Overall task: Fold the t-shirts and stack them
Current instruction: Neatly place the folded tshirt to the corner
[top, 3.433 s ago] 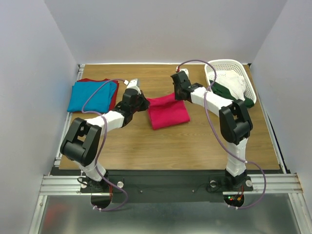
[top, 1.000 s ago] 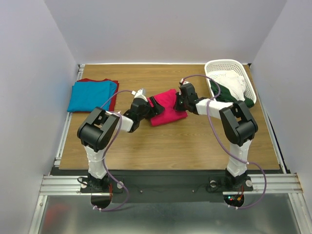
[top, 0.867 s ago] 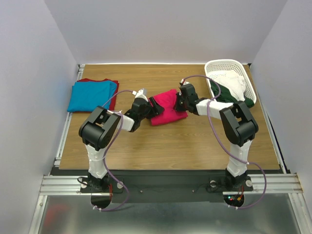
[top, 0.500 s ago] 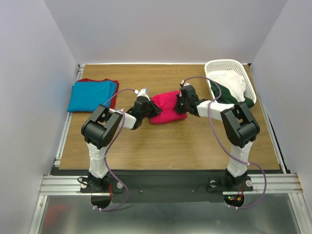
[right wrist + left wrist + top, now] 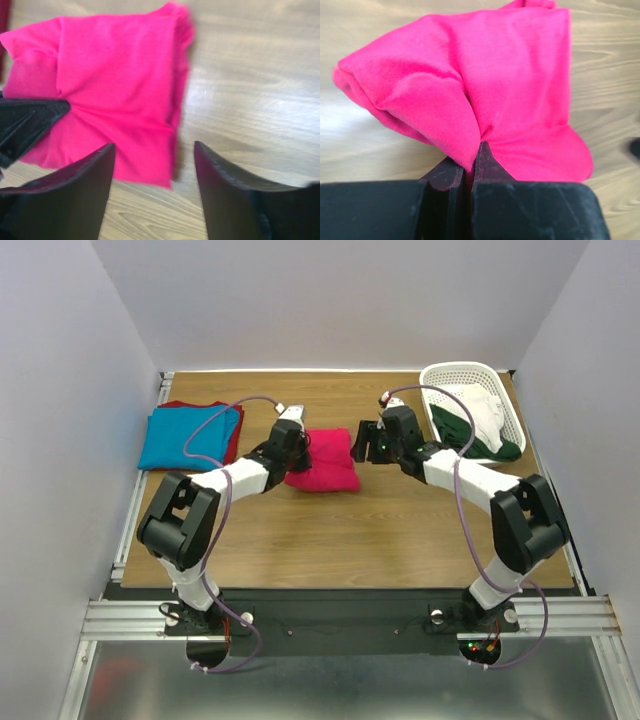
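Left gripper [image 5: 470, 162] pinching pink t-shirt [image 5: 515, 85] edge, right gripper [image 5: 152, 150] spread, just beside it

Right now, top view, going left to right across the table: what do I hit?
turquoise-blue t-shirt → left tool → pink t-shirt, its left edge pinched in the left tool → right tool, open at the shirt's right edge → white basket
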You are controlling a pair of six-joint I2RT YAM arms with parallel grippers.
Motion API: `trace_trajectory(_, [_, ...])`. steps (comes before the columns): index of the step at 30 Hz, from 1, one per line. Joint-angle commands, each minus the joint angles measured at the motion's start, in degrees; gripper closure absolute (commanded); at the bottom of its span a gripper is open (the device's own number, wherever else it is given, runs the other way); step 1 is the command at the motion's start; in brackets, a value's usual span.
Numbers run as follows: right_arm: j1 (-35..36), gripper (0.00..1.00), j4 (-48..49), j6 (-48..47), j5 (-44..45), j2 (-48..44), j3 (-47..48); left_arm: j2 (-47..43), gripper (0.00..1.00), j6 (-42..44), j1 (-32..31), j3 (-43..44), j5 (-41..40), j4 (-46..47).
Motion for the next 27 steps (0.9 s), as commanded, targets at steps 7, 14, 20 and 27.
trace_trajectory(7, [0.3,0.17,-1.8,-2.9,5.2,-6.1,3.5,-8.1,1.0,23.2,5.5,7.0,-5.7,-12.6])
trace_trajectory(14, [0.3,0.13,-1.9,-3.8,5.1,-7.4,3.5,-12.1,1.0,31.5,12.4,10.9,1.3,-13.2])
trace_trajectory(20, [0.2,0.12,-2.0,-4.8,5.3,-7.5,3.0,-11.0,1.0,36.3,17.3,19.7,5.0,-19.3])
trace_trajectory(27, [-0.2,0.11,-1.9,-5.0,4.8,-8.9,1.7,-8.5,1.0,38.8,24.9,28.1,9.8,-25.6])
